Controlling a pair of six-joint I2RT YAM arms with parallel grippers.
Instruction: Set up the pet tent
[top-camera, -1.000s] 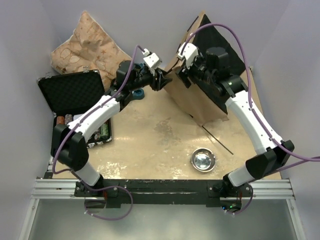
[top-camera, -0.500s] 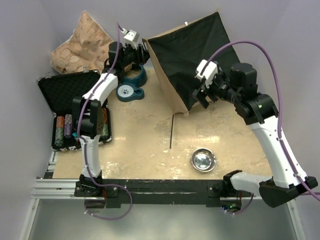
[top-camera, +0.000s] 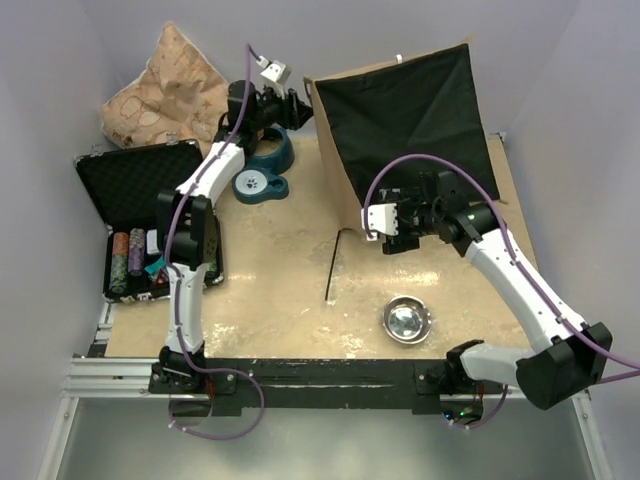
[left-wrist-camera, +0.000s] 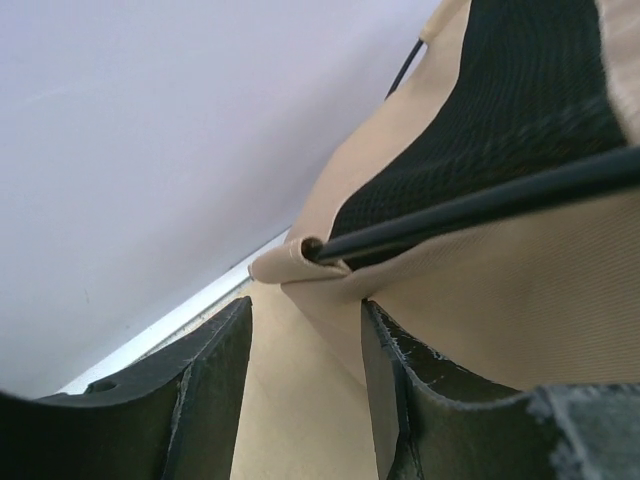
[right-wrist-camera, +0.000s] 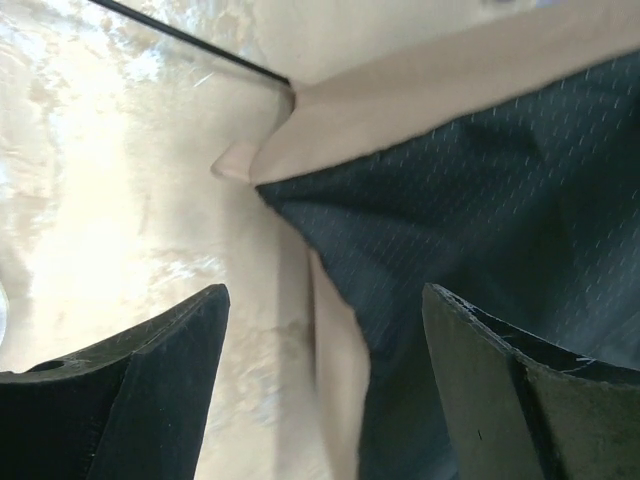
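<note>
Dark pole (top-camera: 334, 262) sticking out from the tent's lower corner lies mid-frame on the table (top-camera: 270, 290), more tilted than half a second back. Right gripper (right-wrist-camera: 322, 295), fingers spread wide, has dropped to the lower corner of the pet tent (top-camera: 405, 120). Tent sits upper right, tan with black lining showing, now spread wider. Left gripper (left-wrist-camera: 305, 305), fingers apart, at the tent's upper-left corner.

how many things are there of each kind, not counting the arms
pet tent: 1
pillow: 1
black case with chips: 1
teal dispenser: 1
metal bowl: 1
total: 5
</note>
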